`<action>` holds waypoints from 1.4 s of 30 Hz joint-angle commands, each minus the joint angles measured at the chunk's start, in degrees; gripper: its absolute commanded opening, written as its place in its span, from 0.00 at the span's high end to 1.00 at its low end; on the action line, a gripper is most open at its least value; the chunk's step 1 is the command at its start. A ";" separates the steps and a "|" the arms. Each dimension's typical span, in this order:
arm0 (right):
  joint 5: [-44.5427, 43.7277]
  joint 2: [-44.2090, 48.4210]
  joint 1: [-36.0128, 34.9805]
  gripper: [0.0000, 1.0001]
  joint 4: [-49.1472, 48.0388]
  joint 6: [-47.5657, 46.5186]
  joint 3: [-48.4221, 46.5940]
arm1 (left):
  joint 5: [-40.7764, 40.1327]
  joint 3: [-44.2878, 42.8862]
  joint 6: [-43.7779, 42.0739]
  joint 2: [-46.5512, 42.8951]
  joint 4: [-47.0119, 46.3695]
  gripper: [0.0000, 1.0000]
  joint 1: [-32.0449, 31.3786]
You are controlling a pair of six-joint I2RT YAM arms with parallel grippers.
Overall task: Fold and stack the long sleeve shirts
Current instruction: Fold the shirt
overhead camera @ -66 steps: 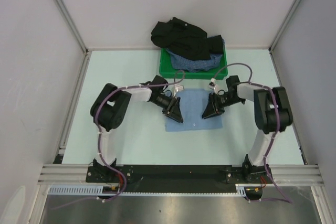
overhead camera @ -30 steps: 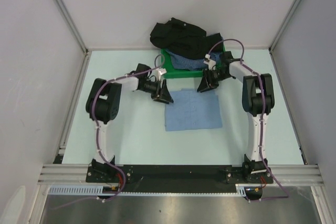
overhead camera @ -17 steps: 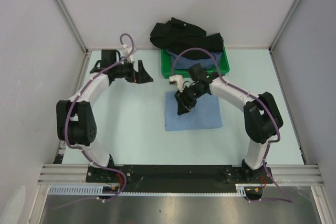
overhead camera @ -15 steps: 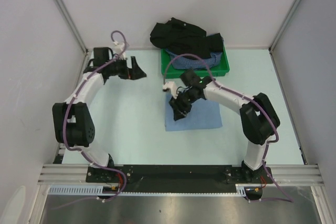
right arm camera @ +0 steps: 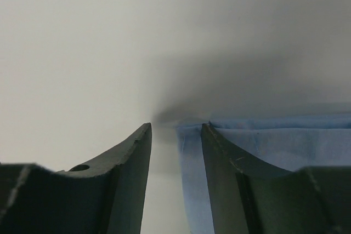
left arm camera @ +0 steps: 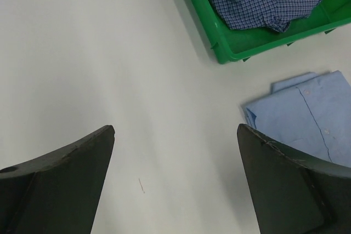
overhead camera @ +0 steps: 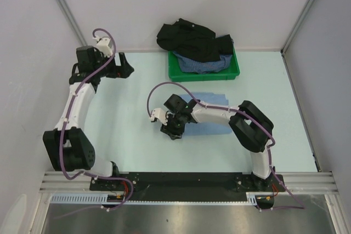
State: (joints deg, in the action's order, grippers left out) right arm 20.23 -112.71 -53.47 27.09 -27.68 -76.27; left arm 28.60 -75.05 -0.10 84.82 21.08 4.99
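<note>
A folded light blue shirt point(overhead camera: 208, 127) lies flat on the table's middle; it also shows in the left wrist view point(left arm camera: 307, 119). My right gripper point(overhead camera: 173, 130) reaches across to its front left corner. In the right wrist view that gripper point(right arm camera: 175, 127) stands partly open and low, the shirt point(right arm camera: 285, 141) edge lying between its jaws, ungripped. A black shirt point(overhead camera: 189, 39) drapes over a checked shirt point(overhead camera: 200, 65) in the green tray point(overhead camera: 178, 75). My left gripper point(overhead camera: 122, 71) is far left, wide open point(left arm camera: 175, 130) and empty.
The green tray point(left arm camera: 247, 45) stands at the back centre against the wall, with the checked shirt point(left arm camera: 258, 4) inside. White walls and metal posts close in the table on three sides. The right arm's purple cable loops above the table by its gripper.
Both grippers left the shirt's middle. My left arm swung away to the far left and opened wide. My right arm swept across the light blue shirt to its front left corner.
</note>
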 commanded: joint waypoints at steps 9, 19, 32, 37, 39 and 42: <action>3.14 8.78 -5.14 1.00 2.34 -11.85 13.13 | 4.69 -0.70 -3.94 -0.55 -1.32 0.01 -0.07; 9.49 22.41 -3.31 0.54 21.16 -36.47 21.33 | 14.55 -0.63 -14.58 10.08 12.04 0.04 -11.92; 10.36 28.43 24.28 0.09 16.07 -2.49 10.10 | 27.38 -15.12 -6.14 38.73 12.40 0.22 -20.81; 12.11 27.71 36.06 0.01 13.52 9.74 8.59 | 29.41 -18.91 -8.25 44.90 16.62 0.23 -22.66; 10.98 28.15 39.05 0.00 13.69 10.19 8.07 | 29.32 -18.91 -8.51 46.75 17.15 0.24 -23.36; 10.54 28.42 40.99 0.00 15.79 10.02 6.93 | 29.23 -19.08 -7.99 49.03 17.33 0.24 -24.50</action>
State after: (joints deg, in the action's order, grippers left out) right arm 30.37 -85.08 -13.76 42.11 -22.26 -65.65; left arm 57.52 -93.23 -6.52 129.80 36.14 -17.67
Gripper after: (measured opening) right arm 0.994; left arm 0.759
